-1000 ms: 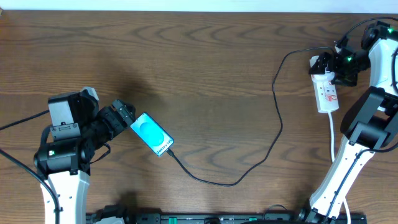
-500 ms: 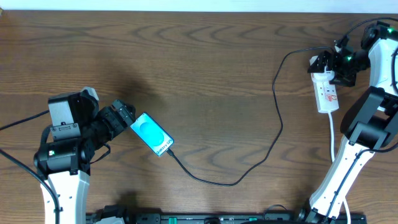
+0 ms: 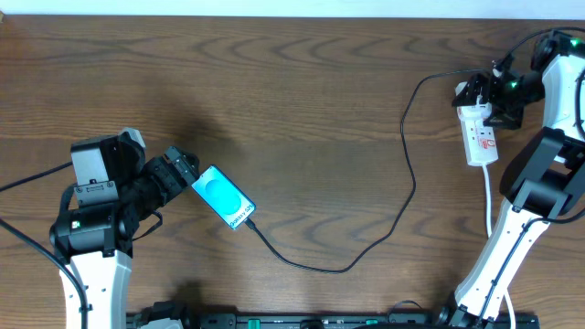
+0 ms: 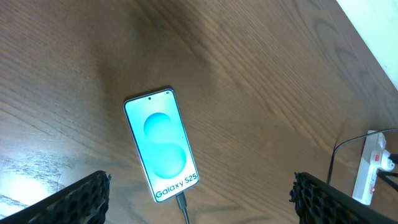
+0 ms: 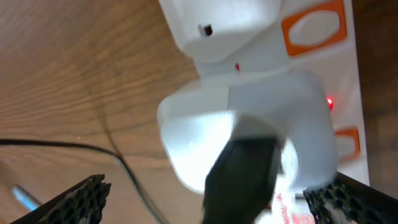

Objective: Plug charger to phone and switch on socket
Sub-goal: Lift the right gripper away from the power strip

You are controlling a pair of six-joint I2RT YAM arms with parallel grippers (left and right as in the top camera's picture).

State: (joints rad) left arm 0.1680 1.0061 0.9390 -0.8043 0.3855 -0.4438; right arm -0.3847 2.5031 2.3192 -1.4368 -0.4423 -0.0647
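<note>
The phone (image 3: 224, 198) lies flat at the lower left with its cyan screen lit, and it also shows in the left wrist view (image 4: 161, 142). The charger cable (image 3: 407, 183) has its black tip (image 4: 181, 200) in the phone's bottom port and runs in a loop to a white adapter (image 5: 249, 118) plugged into the socket (image 3: 482, 137). A small red light (image 5: 328, 101) glows on the socket face (image 5: 345, 62). My left gripper (image 3: 187, 171) is open just left of the phone, fingers apart (image 4: 199, 190). My right gripper (image 3: 484, 96) is open over the socket's adapter end (image 5: 211, 193).
The socket's white cord (image 3: 488, 196) runs down the right side beside the right arm's base. Orange rocker switches (image 5: 313, 23) sit on the socket face. The table's far edge (image 3: 274, 14) runs along the top. The left arm's body (image 3: 96, 196) stands at the lower left.
</note>
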